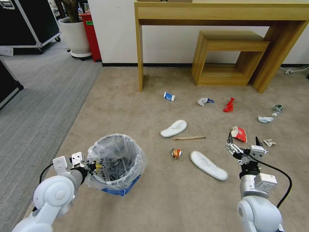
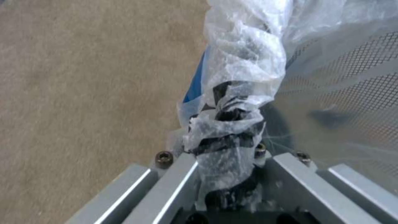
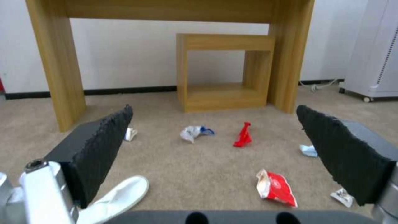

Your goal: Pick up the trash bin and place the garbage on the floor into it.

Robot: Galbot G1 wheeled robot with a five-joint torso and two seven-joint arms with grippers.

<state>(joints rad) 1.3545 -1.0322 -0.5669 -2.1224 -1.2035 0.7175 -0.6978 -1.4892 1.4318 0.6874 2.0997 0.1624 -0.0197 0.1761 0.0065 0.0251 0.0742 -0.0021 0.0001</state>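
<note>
A: Left pincer (image 1: 84,166) is clamped tight on the near-left rim of the trash bin (image 1: 120,188), fingers pinching a bunched fold of the clear plastic bag (image 1: 116,158); the wrist camera has that crumpled liner (image 2: 232,124) squeezed right between the two grey fingers (image 2: 174,183).

B: And the bin sits tilted, its blue wall peeking out under the bag, low on the left over the beige carpet (image 1: 128,106); whether it touches the floor, I cannot tell.

A: Right pincer (image 1: 243,140) is spread wide and holding nothing; black pads (image 3: 104,146) well apart in its own camera, hovering above the carpet.

B: Litter lies ahead of it; a red snack wrapper (image 1: 239,133) just beyond the fingertips, seen again between the pads (image 3: 275,188); a white slipper (image 1: 208,165) close on its left, a second slipper (image 1: 173,128) farther out.

A: A wooden stick (image 1: 189,138) between the two slippers; a crushed can (image 1: 176,153) near the closer one.

B: Farther off, a twisted red wrapper (image 1: 229,105), crumpled white paper (image 1: 204,101) and a small bottle (image 1: 276,110), all in front of the wooden bench (image 1: 222,14).
</note>
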